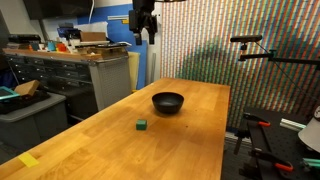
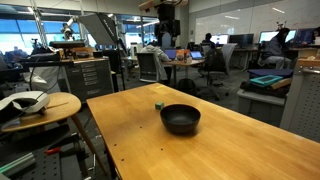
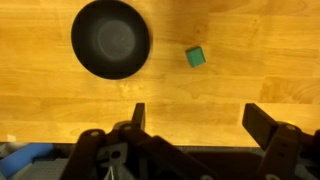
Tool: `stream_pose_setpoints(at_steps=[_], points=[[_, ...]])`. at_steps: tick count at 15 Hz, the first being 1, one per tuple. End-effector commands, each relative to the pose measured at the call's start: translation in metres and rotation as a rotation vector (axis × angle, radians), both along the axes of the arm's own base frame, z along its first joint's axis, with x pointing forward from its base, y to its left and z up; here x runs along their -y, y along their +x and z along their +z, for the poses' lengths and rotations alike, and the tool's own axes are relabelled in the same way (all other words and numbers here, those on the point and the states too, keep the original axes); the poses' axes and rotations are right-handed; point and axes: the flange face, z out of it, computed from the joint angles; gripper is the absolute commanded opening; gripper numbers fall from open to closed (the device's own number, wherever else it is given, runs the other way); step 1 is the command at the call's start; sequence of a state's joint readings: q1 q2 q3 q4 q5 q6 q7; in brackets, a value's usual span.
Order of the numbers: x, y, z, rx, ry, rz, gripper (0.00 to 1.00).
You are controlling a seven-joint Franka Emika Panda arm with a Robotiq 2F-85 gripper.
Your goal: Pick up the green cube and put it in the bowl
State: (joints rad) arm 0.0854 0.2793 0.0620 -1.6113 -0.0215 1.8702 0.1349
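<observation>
1. Green cube [image 1: 142, 125] sits on the wooden table [image 1: 200, 145], in front of the bowl as an exterior view shows it. A flat yellow tape patch [image 1: 28, 159] lies nearer still, at the table's front corner.
2. In the wrist view the cube [image 3: 195, 57] rests flat on the bare wood to the right of the bowl [image 3: 110, 38], near it but clearly apart.
3. Next comes the black bowl [image 1: 168, 102], round, shallow and glossy, standing upright near the middle of the tabletop with nothing inside.
4. From the opposite side, in an exterior view, the bowl [image 2: 180, 119] is closer to the camera and the cube [image 2: 159, 104] shows just beyond its rim.
5. The gripper [image 1: 147, 40] hangs high above the table's far end, well clear of both objects; it also appears at the top of an exterior view [image 2: 166, 42].
6. The wrist view shows the gripper [image 3: 200, 120] with its two dark fingers [image 3: 262, 122] spread wide and nothing between them.
7. Farthest back in an exterior view stand a grey drawer cabinet [image 1: 95, 75] and a wall of fine multicoloured pattern [image 1: 230, 40].
</observation>
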Motion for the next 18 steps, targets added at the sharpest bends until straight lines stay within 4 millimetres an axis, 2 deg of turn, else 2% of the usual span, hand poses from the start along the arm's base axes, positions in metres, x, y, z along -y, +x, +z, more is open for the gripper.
stream_pose_setpoints(at_steps=[1,5,10,15,18], points=[[-0.014,0.034,-0.021,-0.031,-0.04,0.068,1.0],[-0.021,0.055,-0.06,-0.039,-0.073,0.101,1.0],[-0.025,0.076,-0.101,-0.033,-0.021,0.139,1.0],[-0.027,0.084,-0.134,-0.046,0.039,0.127,1.0],[-0.026,0.092,-0.147,-0.02,0.066,0.108,1.0]])
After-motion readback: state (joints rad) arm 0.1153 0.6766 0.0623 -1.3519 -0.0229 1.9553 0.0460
